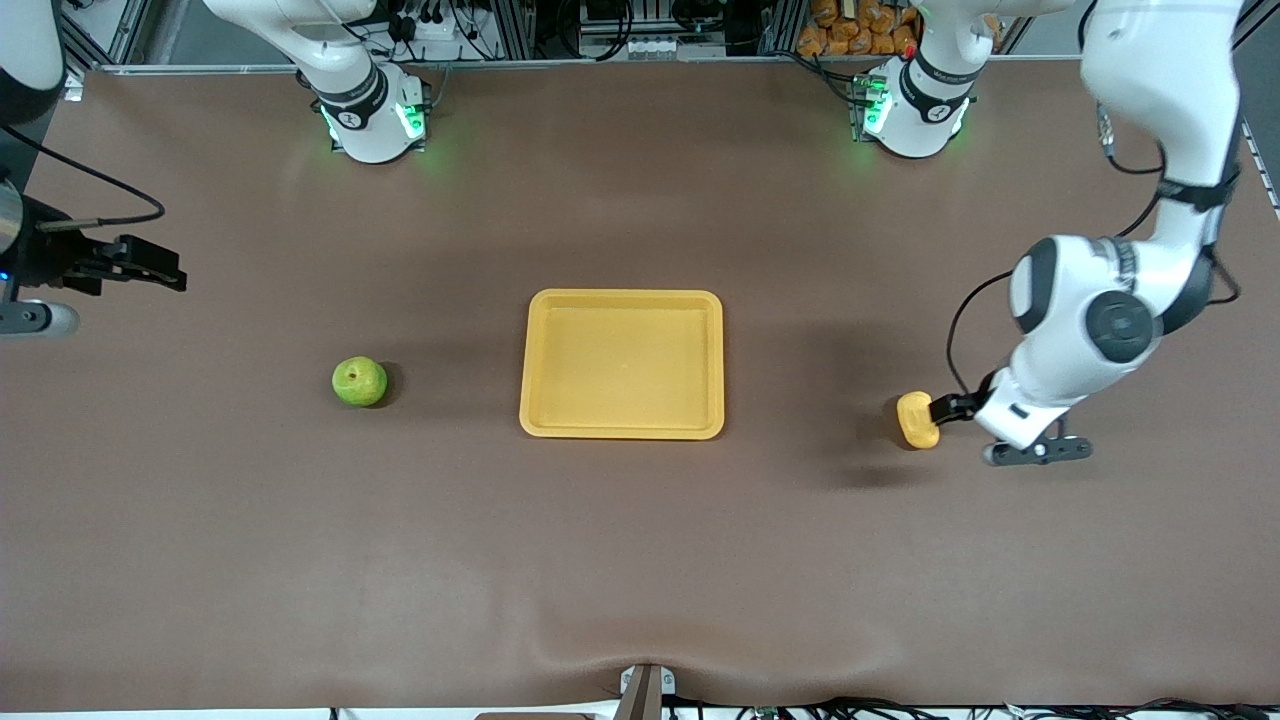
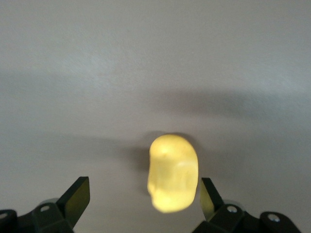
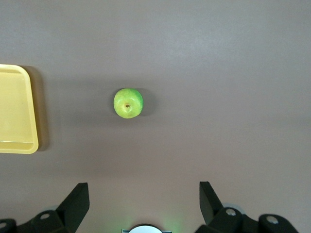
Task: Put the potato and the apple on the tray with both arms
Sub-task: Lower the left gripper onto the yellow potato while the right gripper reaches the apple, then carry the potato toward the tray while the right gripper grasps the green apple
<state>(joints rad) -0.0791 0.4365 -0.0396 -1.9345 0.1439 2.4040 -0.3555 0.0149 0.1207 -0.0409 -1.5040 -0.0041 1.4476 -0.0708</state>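
Observation:
The yellow-orange potato lies on the brown table toward the left arm's end. My left gripper is on its way down to it and open. In the left wrist view the potato shows between the spread fingers of the left gripper, close to one finger and not gripped. The green apple lies toward the right arm's end, stem dimple up. My right gripper hangs open and empty above the table's right-arm end; its view shows the apple well ahead of its gripper. The yellow tray lies empty mid-table.
The tray's corner also shows in the right wrist view. Both arm bases stand lit green along the table edge farthest from the front camera. A small bracket sits at the nearest edge.

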